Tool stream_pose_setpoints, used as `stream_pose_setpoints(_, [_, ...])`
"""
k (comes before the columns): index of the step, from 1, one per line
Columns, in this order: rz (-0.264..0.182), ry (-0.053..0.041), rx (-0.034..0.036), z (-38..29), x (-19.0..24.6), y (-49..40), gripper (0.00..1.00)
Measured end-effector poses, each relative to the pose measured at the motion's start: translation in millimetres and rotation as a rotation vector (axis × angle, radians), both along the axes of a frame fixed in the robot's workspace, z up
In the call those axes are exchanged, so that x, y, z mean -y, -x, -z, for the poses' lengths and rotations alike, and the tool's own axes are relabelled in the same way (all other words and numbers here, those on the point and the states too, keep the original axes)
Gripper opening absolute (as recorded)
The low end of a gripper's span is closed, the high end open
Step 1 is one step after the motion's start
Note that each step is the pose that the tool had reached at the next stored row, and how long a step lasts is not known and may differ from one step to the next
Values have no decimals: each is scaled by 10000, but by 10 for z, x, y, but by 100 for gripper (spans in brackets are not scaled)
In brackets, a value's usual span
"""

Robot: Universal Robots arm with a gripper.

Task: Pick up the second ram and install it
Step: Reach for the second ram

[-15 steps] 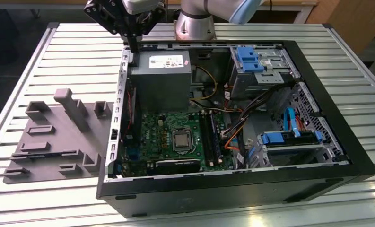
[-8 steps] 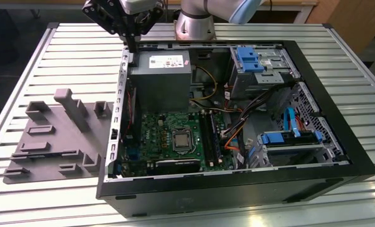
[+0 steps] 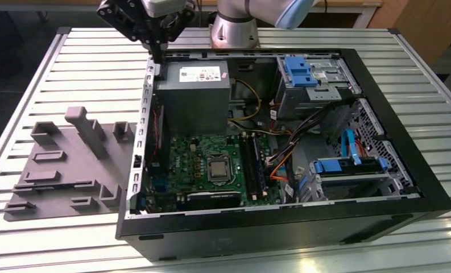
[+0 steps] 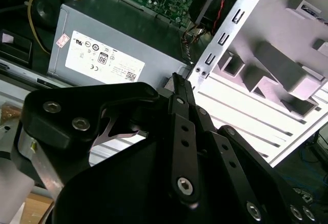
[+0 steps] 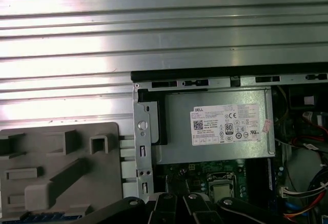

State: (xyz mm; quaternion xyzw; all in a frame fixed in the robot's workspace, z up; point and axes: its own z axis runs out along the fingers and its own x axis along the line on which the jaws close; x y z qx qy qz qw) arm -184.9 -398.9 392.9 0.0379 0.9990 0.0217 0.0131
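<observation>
The slatted worktop point(image 3: 73, 68) carried the open computer case point(image 3: 286, 233) and, at the exterior view's left, a grey fixture point(image 3: 58, 170). The end effector point(image 3: 158, 60) hung over the case's far corner beside the power supply point(image 3: 195, 96), fingers pressed together on nothing. The second ram point(image 5: 41, 217) — seemingly the dark blue strip at the fixture's near side — lay well apart. Descending unopened risked knocking it, not gripping it.

Arm point(image 3: 236, 28): silver-grey metal cylinder with a light blue plastic cap point(image 3: 293, 11) on the joint. Gripper point(image 4: 179, 83): matte black throughout, made of flat link bars point(image 4: 183, 147) with rounded ends. Silver socket-head screws point(image 4: 185, 185) at the pivots, seen in both wrist views.
</observation>
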Motion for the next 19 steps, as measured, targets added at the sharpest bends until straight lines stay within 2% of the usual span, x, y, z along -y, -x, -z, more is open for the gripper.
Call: stream_pose_setpoints(19, [-1,1,-1,-1,0,72,11])
